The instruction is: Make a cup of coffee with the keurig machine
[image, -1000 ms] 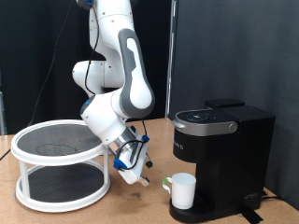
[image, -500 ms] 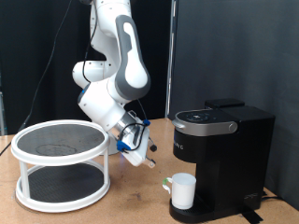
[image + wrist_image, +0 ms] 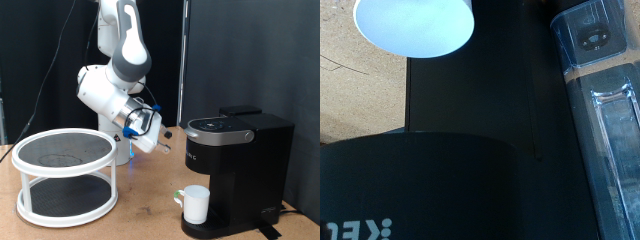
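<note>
The black keurig machine (image 3: 238,170) stands on the wooden table at the exterior view's right, its top lid down. The white cup (image 3: 195,204) sits on the drip base under the brew head. My gripper (image 3: 164,134) hangs in the air to the exterior view's left of the machine, at about lid height, fingers pointing at the machine, apart from it. Nothing shows between the fingers. The wrist view shows no fingers. It shows the machine's black front (image 3: 430,185), the cup's rim (image 3: 415,22) and the clear water tank (image 3: 605,110).
A white round two-tier rack (image 3: 62,178) with dark mesh shelves stands on the table at the exterior view's left. A black curtain hangs behind. A cable runs from the machine's base at the lower right.
The gripper has risen from low by the table, near the cup, to lid height and has turned toward the machine. The cup and machine have not moved.
</note>
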`<action>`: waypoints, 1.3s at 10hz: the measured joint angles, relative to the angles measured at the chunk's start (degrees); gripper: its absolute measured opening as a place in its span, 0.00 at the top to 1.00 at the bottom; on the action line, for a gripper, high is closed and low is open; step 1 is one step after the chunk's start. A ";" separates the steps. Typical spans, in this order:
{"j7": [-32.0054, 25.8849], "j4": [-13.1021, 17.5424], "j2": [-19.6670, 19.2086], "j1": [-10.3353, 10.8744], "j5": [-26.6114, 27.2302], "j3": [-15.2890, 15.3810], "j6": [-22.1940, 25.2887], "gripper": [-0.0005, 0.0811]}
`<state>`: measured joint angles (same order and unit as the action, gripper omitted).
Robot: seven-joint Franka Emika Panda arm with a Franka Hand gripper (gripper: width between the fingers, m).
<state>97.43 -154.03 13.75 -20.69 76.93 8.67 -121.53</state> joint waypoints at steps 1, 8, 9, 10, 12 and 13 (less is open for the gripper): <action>-0.20 -0.01 -0.15 0.00 0.00 0.09 -0.39 0.09; 7.85 0.08 10.51 -0.01 1.59 -1.33 6.11 0.09; 9.58 0.22 12.34 -0.01 1.56 -1.75 7.52 0.09; 11.03 0.38 14.14 -0.02 1.51 -2.23 8.82 0.09; 13.76 0.60 18.02 -0.04 1.21 -2.69 9.90 0.09; 15.27 0.28 19.72 -0.06 0.81 -2.99 10.68 0.09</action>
<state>112.70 -153.75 33.47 -20.74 77.74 5.68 -110.85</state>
